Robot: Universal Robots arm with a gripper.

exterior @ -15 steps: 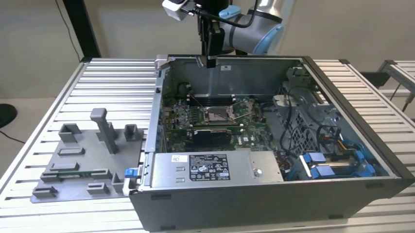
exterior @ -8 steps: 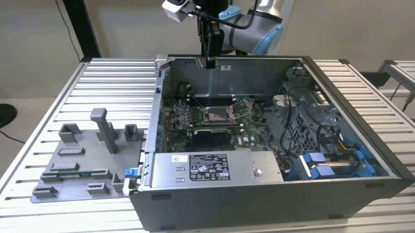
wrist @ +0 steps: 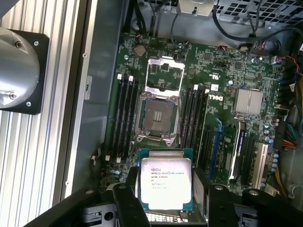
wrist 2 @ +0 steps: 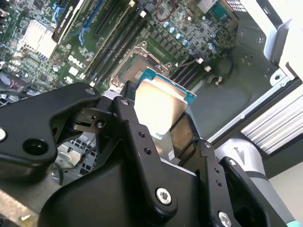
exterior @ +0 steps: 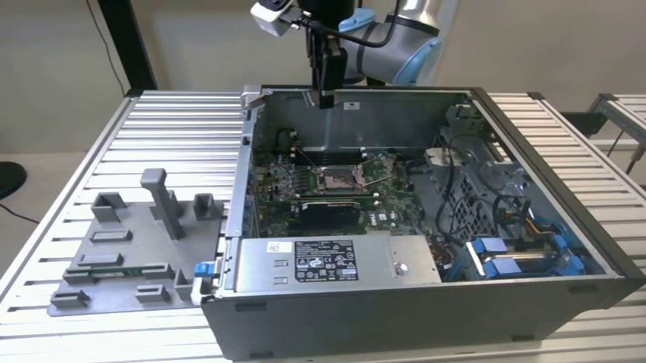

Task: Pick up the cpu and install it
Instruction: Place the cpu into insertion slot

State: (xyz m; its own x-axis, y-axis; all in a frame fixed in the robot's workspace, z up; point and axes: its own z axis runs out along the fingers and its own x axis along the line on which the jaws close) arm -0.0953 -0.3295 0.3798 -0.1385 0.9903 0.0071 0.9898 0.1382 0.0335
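Black gripper (wrist: 165, 193) nearest me: its jaws pinch the cpu (wrist: 165, 179) by two opposite edges. I see it held aloft, silver top showing, apart from the open socket (wrist: 158, 116) on the green motherboard (wrist: 218, 85) below, inside the computer case (exterior: 565, 189) on the slatted table (exterior: 172, 121).

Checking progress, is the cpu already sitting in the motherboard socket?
No, the gripper holds the cpu clear of the open, empty socket.

Hand (exterior: 325, 97) gripping cpu (wrist: 165, 182) hangs over the open-topped case (exterior: 404, 318). The drop to the socket (wrist: 156, 116) is free, but the raised frame (wrist: 165, 73), memory slots (wrist: 125, 118), cables (exterior: 474, 189) and power supply (exterior: 333, 261) crowd it.
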